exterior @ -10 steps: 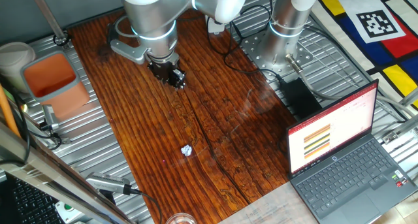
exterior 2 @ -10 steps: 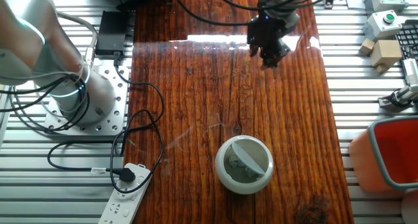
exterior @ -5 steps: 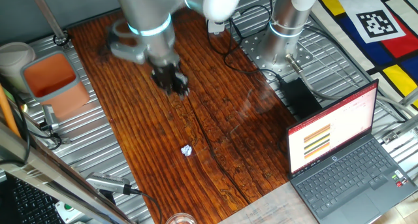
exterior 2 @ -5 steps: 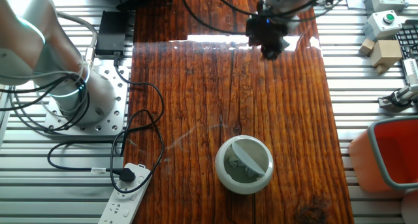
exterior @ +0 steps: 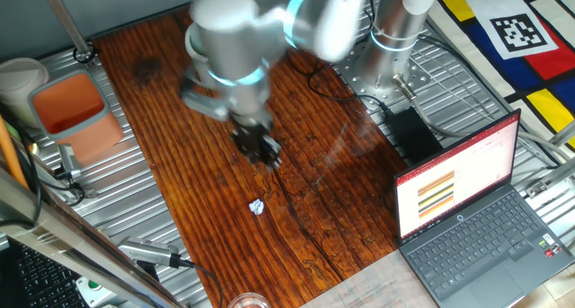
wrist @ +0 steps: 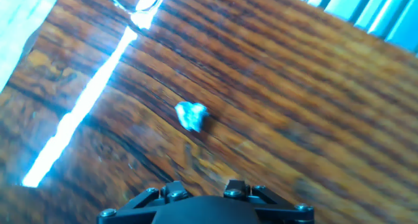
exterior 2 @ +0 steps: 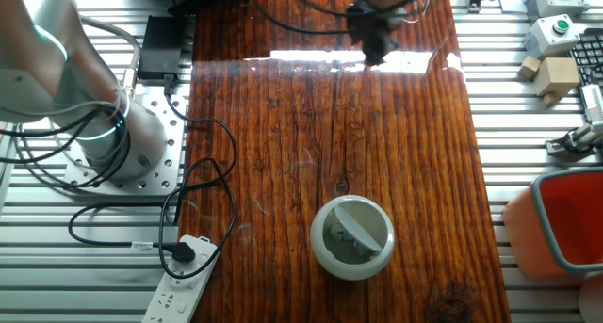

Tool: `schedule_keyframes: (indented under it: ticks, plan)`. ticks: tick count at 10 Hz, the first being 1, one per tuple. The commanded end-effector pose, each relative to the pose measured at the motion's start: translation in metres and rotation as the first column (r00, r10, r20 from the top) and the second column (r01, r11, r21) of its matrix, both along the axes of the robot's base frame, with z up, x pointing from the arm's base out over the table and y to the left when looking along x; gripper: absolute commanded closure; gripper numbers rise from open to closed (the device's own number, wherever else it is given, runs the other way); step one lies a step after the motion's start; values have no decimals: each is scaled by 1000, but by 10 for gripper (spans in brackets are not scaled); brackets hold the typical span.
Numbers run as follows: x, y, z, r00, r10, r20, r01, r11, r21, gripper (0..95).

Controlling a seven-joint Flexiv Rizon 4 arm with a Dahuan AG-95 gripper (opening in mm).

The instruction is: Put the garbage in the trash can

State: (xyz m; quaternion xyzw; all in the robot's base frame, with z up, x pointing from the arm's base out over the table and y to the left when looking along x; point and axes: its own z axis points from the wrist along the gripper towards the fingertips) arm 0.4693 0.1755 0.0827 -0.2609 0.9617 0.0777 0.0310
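Observation:
One small bluish-white paper wad [exterior: 257,206] lies on the wooden table; the hand view shows it [wrist: 191,115] ahead of the fingers, a little left of centre. My gripper [exterior: 261,148] hangs above the table, short of the wad and apart from it, blurred by motion. It also shows at the far end in the other fixed view [exterior 2: 375,46]. Its jaws stand apart with nothing between them. The light-grey round trash can [exterior 2: 352,236] stands at the near end there, with pale bits inside. In the one fixed view the arm hides it. No other wads show.
An orange-lined rectangular bin [exterior: 70,112] and a pale round tub [exterior: 20,76] stand off the table's left side. An open laptop [exterior: 467,209] sits at the right. The arm base [exterior 2: 104,135], cables and a power strip [exterior 2: 181,283] lie on the metal deck.
The arm has swung away from the trash-can end of the table toward the paper wad. The wad and the trash can have not moved.

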Motion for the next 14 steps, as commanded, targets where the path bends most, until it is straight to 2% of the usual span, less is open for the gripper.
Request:
schedule_keyframes:
  ticks: [1,5,6,7,8,11,14]
  plan:
    - [-3,16,-17,1000,11,6,-11,997,-78,570]
    - [-3,16,-16,999,45,4,-45,996,-77,570]
    - [-3,16,-16,999,45,-11,-46,996,-78,570]
    - [-3,16,-16,998,39,-56,-45,994,-102,570]
    - [-3,16,-16,997,43,-66,-50,993,-106,570]
    - [-3,16,-16,999,18,-52,-23,995,-95,570]
    - [-3,16,-16,999,11,-54,-16,995,-103,570]
